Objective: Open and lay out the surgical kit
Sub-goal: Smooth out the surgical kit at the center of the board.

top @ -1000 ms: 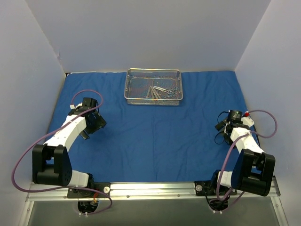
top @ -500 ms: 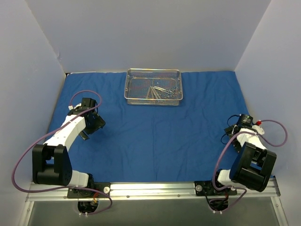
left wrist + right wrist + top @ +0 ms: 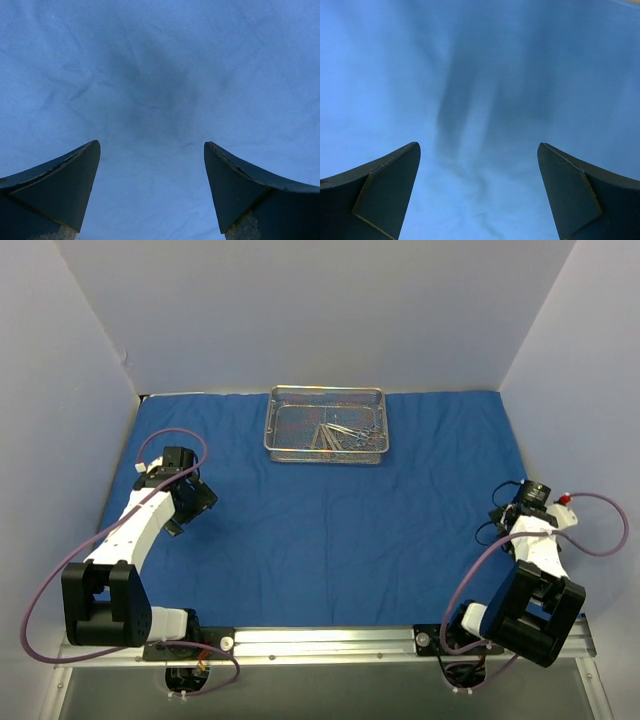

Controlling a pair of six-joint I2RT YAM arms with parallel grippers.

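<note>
The royal-blue cloth wrap (image 3: 330, 520) lies spread flat over the table. The silver wire-mesh tray (image 3: 325, 456) stands on it at the back centre, with several steel ring-handled instruments (image 3: 342, 436) piled in its right half. My left gripper (image 3: 190, 504) hovers low over the cloth's left side, far from the tray. In the left wrist view it (image 3: 152, 145) is open, with only creased blue cloth (image 3: 150, 75) between the fingers. My right gripper (image 3: 502, 522) is near the cloth's right edge. The right wrist view shows it (image 3: 478, 145) open over bare cloth (image 3: 480, 75).
Pale walls close in the table at the back (image 3: 320, 320), left (image 3: 50, 440) and right (image 3: 590, 390). The arm bases sit on a metal rail (image 3: 320, 642) along the near edge. Purple cables (image 3: 600, 530) loop off both wrists.
My right arm has swung outward to the right, carrying its gripper toward the cloth's right edge. The left arm has shifted slightly left. Both grippers stay open.
</note>
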